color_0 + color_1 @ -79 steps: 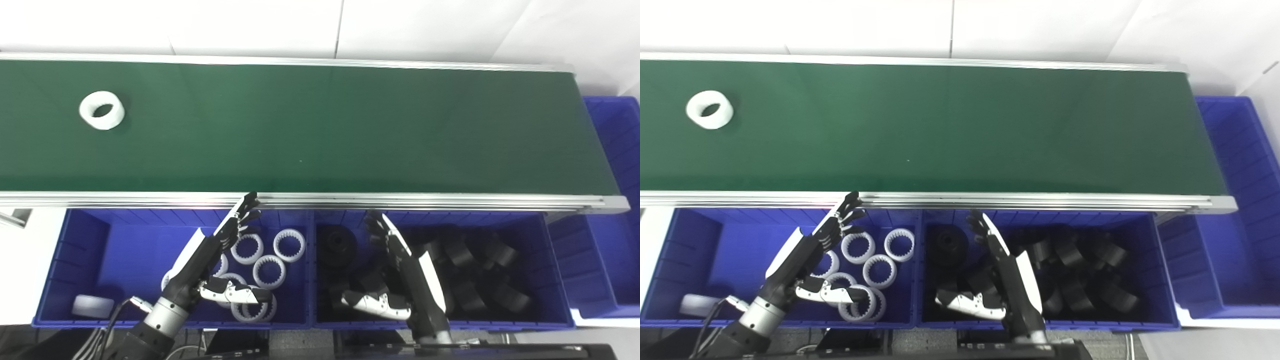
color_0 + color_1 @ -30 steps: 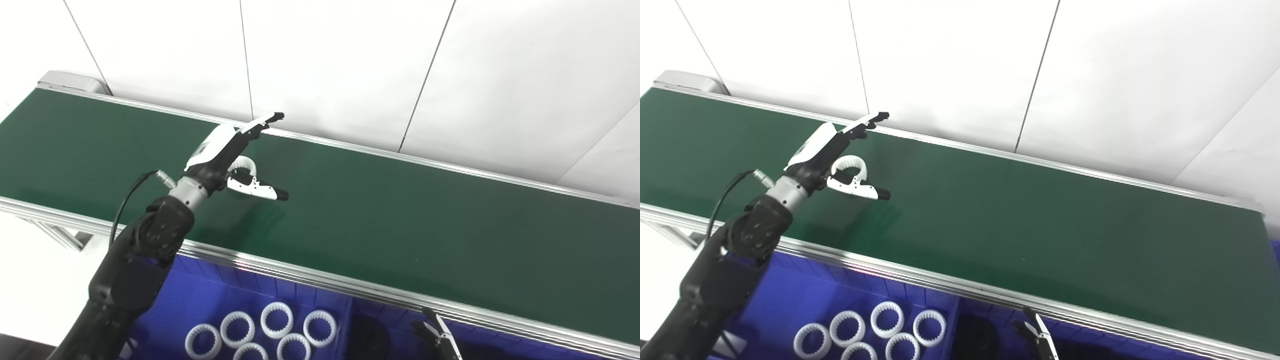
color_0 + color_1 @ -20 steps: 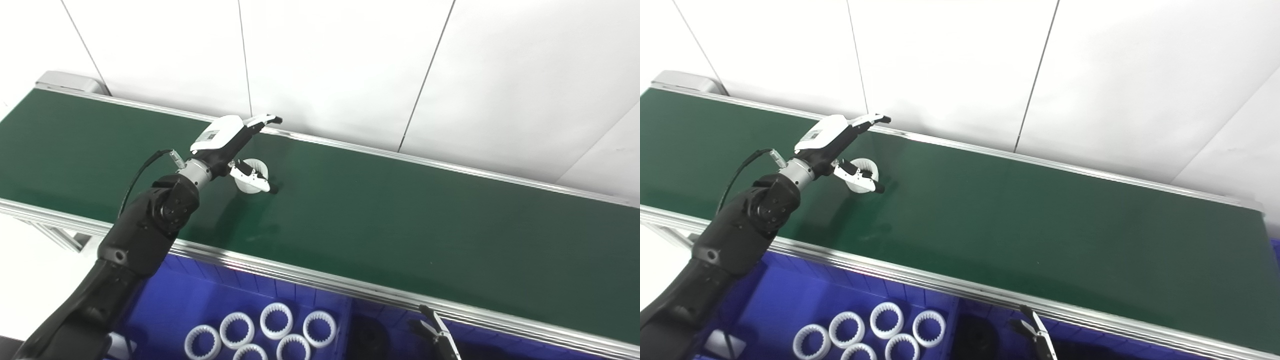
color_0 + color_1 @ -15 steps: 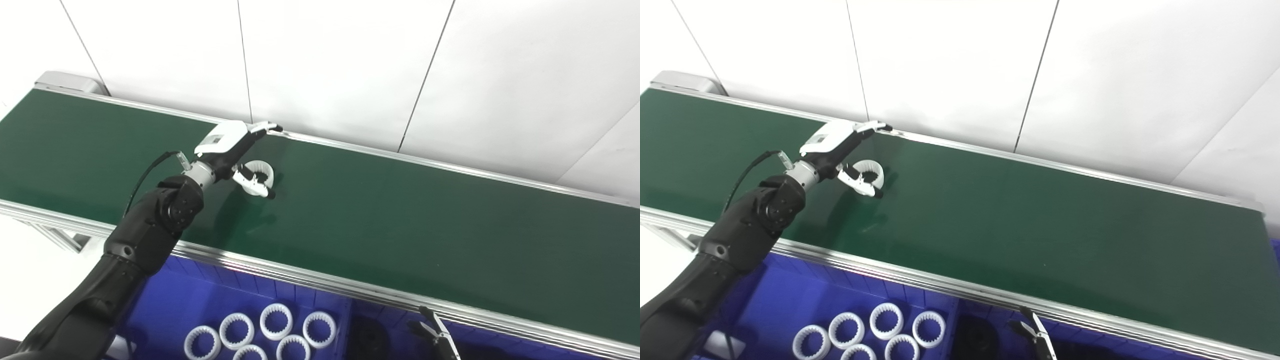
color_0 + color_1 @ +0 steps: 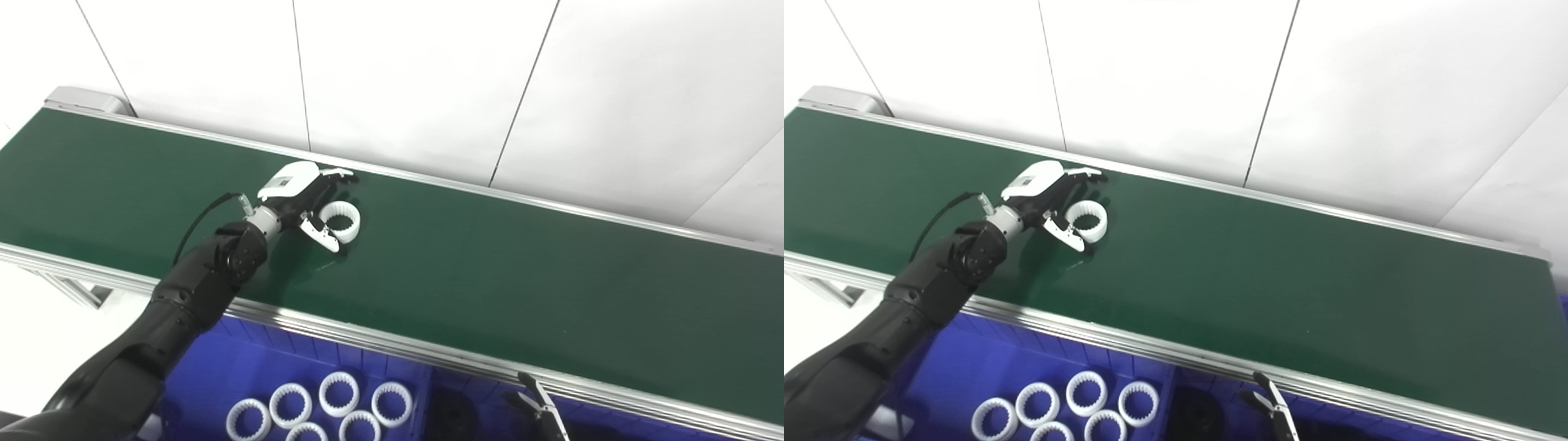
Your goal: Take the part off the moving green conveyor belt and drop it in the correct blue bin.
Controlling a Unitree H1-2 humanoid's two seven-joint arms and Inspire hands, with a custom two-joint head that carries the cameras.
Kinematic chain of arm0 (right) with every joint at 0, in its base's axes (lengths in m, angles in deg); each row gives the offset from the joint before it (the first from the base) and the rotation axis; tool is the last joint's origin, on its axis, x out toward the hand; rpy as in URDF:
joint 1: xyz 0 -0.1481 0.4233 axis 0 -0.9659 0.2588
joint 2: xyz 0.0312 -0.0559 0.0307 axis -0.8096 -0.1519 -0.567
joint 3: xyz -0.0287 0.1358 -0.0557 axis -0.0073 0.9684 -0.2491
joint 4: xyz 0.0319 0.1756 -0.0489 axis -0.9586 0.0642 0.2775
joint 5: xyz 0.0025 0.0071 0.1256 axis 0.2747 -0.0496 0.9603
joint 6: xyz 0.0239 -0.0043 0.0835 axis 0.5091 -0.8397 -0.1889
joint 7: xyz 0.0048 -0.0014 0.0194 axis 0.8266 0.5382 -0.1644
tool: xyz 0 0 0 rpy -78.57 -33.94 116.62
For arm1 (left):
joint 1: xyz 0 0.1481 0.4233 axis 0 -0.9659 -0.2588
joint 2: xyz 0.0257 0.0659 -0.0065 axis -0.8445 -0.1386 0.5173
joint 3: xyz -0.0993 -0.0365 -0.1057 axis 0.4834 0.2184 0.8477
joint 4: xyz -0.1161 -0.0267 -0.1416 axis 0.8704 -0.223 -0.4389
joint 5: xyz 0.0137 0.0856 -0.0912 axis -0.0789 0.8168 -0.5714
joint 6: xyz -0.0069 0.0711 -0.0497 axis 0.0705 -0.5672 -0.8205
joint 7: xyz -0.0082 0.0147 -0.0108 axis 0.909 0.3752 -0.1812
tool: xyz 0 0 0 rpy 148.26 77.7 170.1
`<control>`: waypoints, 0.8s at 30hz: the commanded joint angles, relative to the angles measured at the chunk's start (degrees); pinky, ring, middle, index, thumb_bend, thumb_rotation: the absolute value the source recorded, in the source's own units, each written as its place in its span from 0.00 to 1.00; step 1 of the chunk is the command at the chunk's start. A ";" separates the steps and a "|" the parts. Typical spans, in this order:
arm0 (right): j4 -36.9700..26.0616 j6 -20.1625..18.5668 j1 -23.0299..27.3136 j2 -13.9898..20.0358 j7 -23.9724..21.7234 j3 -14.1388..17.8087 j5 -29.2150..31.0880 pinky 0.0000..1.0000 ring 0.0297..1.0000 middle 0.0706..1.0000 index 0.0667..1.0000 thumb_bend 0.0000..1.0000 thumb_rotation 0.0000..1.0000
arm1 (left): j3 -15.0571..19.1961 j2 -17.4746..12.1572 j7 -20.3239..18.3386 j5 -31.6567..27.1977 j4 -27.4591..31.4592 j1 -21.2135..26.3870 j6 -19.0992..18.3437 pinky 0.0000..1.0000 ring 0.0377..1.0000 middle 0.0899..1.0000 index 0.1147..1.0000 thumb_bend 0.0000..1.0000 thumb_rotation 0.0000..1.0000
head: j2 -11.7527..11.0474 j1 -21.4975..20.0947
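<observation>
- Right hand (image 5: 539,407): only the fingertips show at the near edge, over the dark-parts bin. Whether it is spread or closed cannot be told; it appears idle.
- Blue bin, near left (image 5: 245,373): holds white toothed rings (image 5: 337,390) lying flat on its floor. Judged the correct destination for a white part.
- Blue bin, near right (image 5: 1206,410): contents are dark and mostly cut off by the picture's edge.
- Conveyor rail (image 5: 392,340): a bright metal strip between the bins and the belt. A carried part must clear it.
- Green conveyor belt (image 5: 520,269): a matte surface running left to right, bare apart from the one part.
- Left hand (image 5: 309,202): low over the belt, left of centre, with fingers spread. The thumb (image 5: 323,232) reaches along the near side of the part, the other fingers arch over its far side. Contact cannot be confirmed; nothing is pinched yet.
- White ring part (image 5: 340,220): lies flat on the belt, between thumb and fingers, with its open bore facing up.
  - Handling, judged: light, rigid plastic, not fragile. The smooth outer wall is likely slippery.
  - Hold, judged: pinch across the outer wall, or thumb outside and a fingertip inside the bore.
  - Risk, judged: a light ring may be knocked away or skid as the fingers close. The belt also carries it rightward.
- White wall panels (image 5: 416,79): the far backdrop.
</observation>
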 commanded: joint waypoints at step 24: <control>-3.11 3.30 -0.53 0.67 2.22 -1.02 -0.37 0.89 0.79 0.76 0.88 0.89 0.46 | 1.90 -1.31 5.27 -4.41 15.91 -6.72 6.60 0.43 0.38 0.46 0.48 0.50 0.00 | 4.88 -1.37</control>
